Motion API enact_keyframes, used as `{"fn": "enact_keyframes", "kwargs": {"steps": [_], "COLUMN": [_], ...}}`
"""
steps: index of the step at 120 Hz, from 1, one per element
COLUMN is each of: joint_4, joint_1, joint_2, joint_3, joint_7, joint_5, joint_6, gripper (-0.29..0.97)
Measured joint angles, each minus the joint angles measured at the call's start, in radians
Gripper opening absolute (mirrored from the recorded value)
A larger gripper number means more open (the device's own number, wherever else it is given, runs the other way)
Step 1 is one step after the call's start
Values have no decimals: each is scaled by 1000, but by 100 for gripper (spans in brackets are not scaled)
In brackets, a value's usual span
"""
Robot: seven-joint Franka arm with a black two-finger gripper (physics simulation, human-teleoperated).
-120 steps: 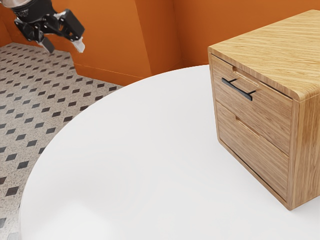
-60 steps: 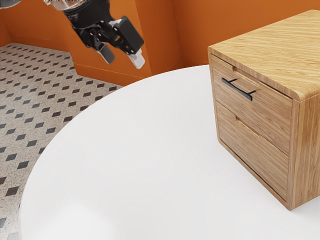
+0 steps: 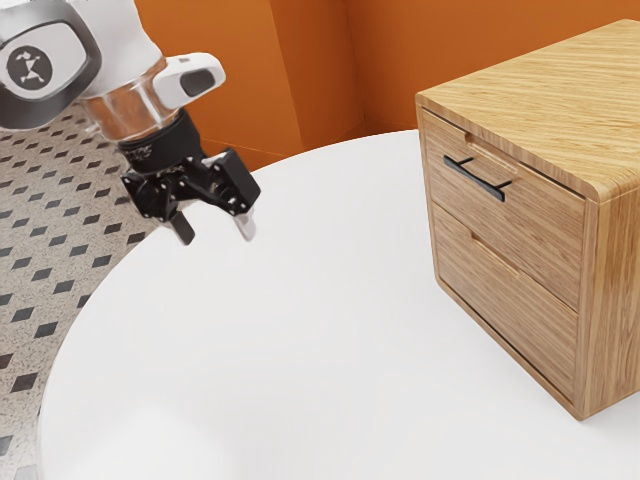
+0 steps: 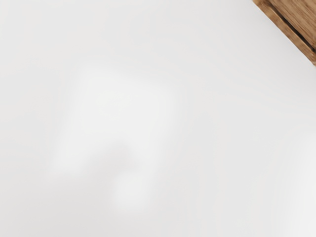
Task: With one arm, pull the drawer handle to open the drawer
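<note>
A wooden two-drawer cabinet (image 3: 560, 200) stands on the round white table (image 3: 300, 340) at the exterior view's right. Its upper drawer carries a thin black bar handle (image 3: 474, 178); the drawer front sits flush with the cabinet. My gripper (image 3: 213, 227) hangs open above the table's left part, far to the left of the handle, fingers pointing down with nothing between them. In the wrist view a corner of the cabinet's (image 4: 291, 27) base edges the white tabletop (image 4: 148, 123).
A lower drawer (image 3: 510, 300) without a visible handle sits under the upper one. Orange walls (image 3: 300, 60) stand behind the table, and a patterned tile floor (image 3: 60, 230) lies beyond the table's left edge.
My arm has swung down and toward the table, from high near the wall to just above the tabletop's left part. The gripper stays open. The cabinet has not moved.
</note>
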Motion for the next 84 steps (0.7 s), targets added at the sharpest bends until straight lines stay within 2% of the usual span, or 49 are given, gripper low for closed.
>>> {"fn": "enact_keyframes", "kwargs": {"steps": [13,47,63,84], "joint_4": [-4,-1,-3,-29], "joint_1": [11,-21,-82,-155], "joint_2": [26,115,136,151], "joint_3": [-56,-66,-66,-63], "joint_7": [-145,-468,-573,-681], "joint_5": [-27,-119,-141,-158], "joint_6": [120,527,621,680], "gripper": [68,68,68,68]}}
